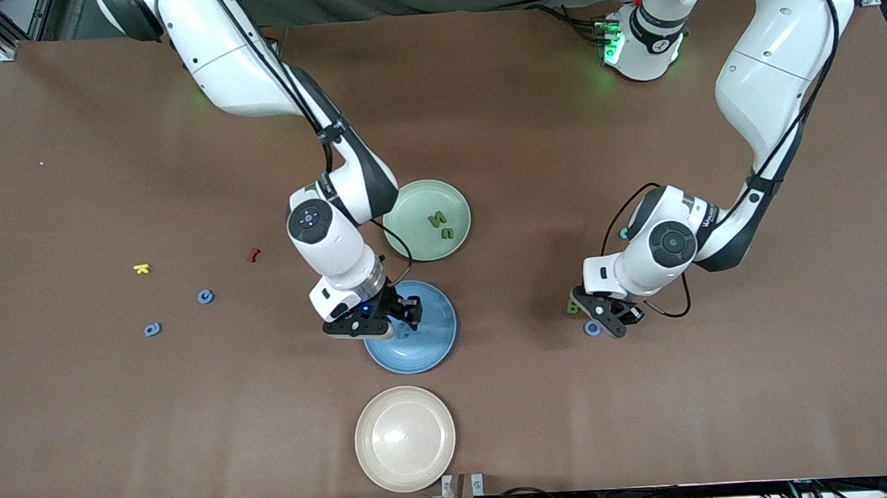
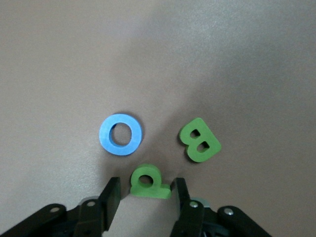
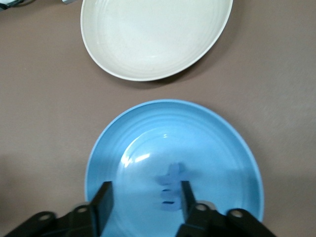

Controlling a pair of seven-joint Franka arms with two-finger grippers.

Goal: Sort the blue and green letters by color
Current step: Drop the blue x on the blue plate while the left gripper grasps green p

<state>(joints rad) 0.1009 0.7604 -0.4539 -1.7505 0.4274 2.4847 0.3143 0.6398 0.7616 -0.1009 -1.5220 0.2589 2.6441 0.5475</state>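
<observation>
Between the left gripper's (image 2: 144,197) spread fingers sits a green p (image 2: 147,181), flat on the table, not pinched yet, with a blue O (image 2: 121,134) and a green B (image 2: 199,140) just beside it toward the left arm's end. So I'd say this arm is mid-pickup: next it needs to drop a touch, close on the p alone, and carry it to the green plate (image 1: 452,195), where two green letters (image 1: 441,225) already lie.

The right gripper (image 3: 143,197) hangs over the blue plate (image 3: 108,148), fingers apart, with a blurry blue letter (image 3: 170,183) between them, down in the plate. Looks like a drop-off to me; can't tell if it's landed.

A blue c (image 1: 205,296) and blue a (image 1: 152,329) wait toward the right arm's end, near a yellow letter (image 1: 141,269) and dark red one (image 1: 254,254). The cream plate (image 1: 371,465) lies nearest the front camera.
</observation>
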